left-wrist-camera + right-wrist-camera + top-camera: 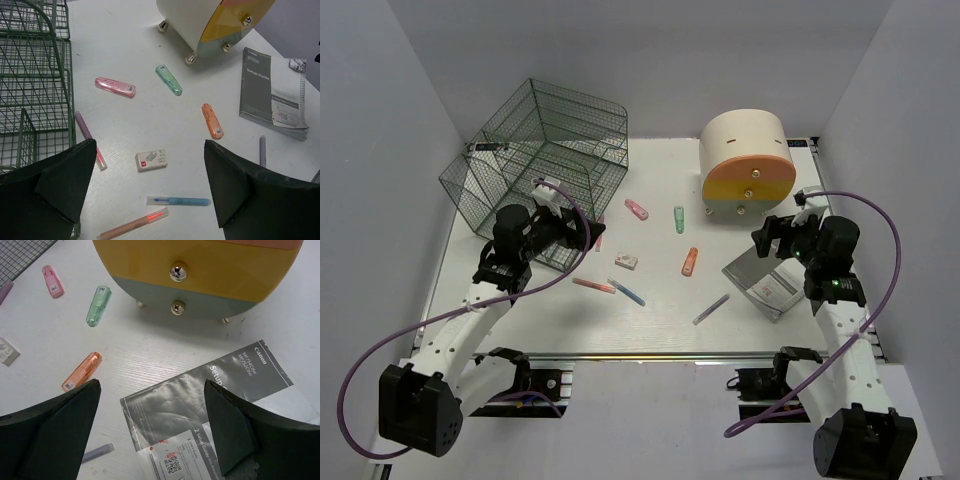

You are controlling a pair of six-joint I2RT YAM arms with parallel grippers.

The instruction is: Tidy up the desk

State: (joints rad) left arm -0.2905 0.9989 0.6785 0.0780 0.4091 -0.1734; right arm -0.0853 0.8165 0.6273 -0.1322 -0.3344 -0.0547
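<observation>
The white desk (660,325) holds scattered small items. A pink highlighter (637,209), a green one (679,219) and an orange one (690,261) lie mid-desk. A white eraser box (626,262), an orange pen (593,286), a blue pen (626,292) and a purple pen (711,309) lie nearer. My left gripper (582,232) is open and empty beside the cage, above the eraser box (151,160) and blue pen (178,201). My right gripper (775,240) is open and empty over a grey setup booklet (200,405).
A dark green wire-mesh cage (540,165) stands at the back left. A cream-and-orange drawer box (745,168) stands at the back right. A purple marker (89,137) lies against the cage. A metal rail (650,357) runs along the near edge.
</observation>
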